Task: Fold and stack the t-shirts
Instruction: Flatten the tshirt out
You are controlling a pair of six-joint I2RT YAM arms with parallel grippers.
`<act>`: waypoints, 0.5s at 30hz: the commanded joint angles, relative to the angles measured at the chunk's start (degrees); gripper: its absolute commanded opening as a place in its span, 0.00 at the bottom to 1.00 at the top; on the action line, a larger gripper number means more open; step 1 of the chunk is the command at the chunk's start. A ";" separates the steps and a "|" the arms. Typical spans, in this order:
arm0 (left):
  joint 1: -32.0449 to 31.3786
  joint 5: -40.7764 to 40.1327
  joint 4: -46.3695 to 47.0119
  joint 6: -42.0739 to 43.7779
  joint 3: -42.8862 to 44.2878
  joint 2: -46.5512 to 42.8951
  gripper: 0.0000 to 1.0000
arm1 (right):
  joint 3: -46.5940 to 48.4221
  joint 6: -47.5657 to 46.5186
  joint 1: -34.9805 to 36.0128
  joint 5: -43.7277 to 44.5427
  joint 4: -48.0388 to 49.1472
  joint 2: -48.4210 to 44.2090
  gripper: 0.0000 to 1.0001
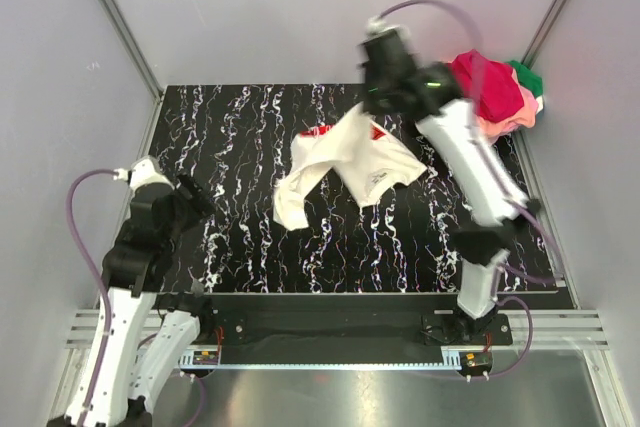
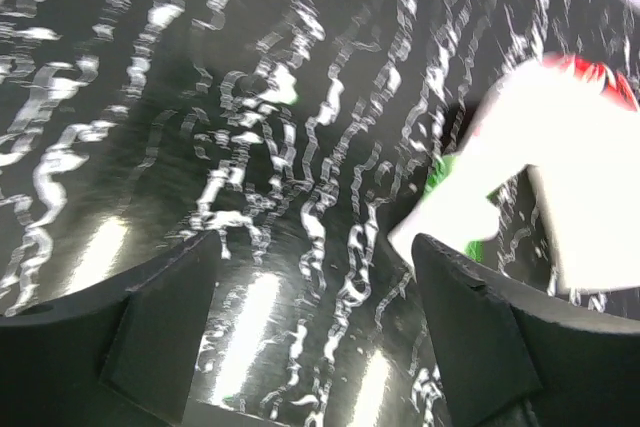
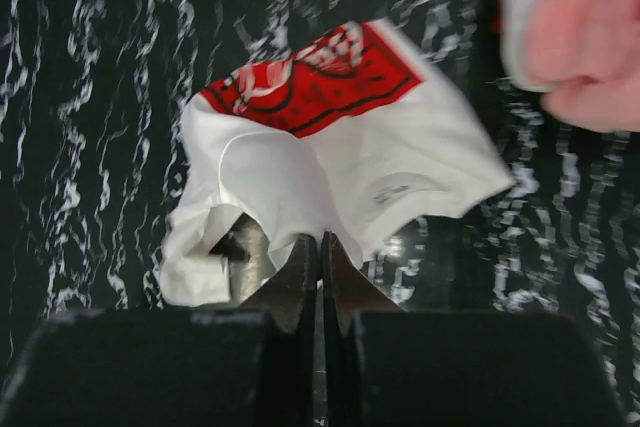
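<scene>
The white t-shirt (image 1: 340, 162) with a red printed logo hangs lifted above the black marbled table (image 1: 240, 147), bunched and trailing down to the left. My right gripper (image 1: 372, 107) is shut on its cloth; in the right wrist view (image 3: 321, 239) the fingers pinch the white fabric (image 3: 330, 157). A pile of pink, magenta, dark red and green t-shirts (image 1: 497, 95) sits at the back right corner. My left gripper (image 1: 197, 194) is open and empty at the left, well above the table (image 2: 315, 247). The white shirt shows at the right of its view (image 2: 540, 177).
Grey walls with metal rails (image 1: 120, 37) enclose the table on three sides. The pink cloth of the pile (image 3: 580, 37) shows at the right wrist view's top right. The arm bases stand on a bar (image 1: 330, 332) at the near edge.
</scene>
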 commanded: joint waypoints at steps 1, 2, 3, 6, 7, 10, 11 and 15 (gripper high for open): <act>-0.87 10.34 5.88 2.34 3.06 6.67 0.80 | -7.79 -0.36 -3.00 5.24 -4.62 -11.21 0.00; -3.75 10.45 6.24 2.16 3.41 10.86 0.80 | -10.00 -0.45 -4.23 6.40 -4.80 -12.80 0.00; -6.04 9.75 6.59 1.99 4.28 12.99 0.80 | -12.37 -0.19 -7.20 7.11 -4.36 -14.39 0.00; -18.04 3.26 8.34 1.55 5.61 20.82 0.80 | -22.39 -0.36 -11.87 5.71 -0.86 -20.45 0.00; -20.28 2.37 9.22 1.20 5.79 22.66 0.80 | -26.07 -0.45 -13.46 5.10 -0.24 -22.47 0.00; -25.56 4.03 13.70 -1.00 5.44 29.17 0.81 | -30.48 -0.71 -15.13 5.36 0.56 -24.15 0.00; -26.53 4.29 14.75 -1.44 5.44 31.71 0.81 | -31.28 -0.89 -15.40 5.45 0.82 -24.25 0.00; -32.33 3.25 17.40 -2.06 5.96 37.61 0.82 | -34.19 -1.33 -17.16 4.83 1.88 -25.39 0.00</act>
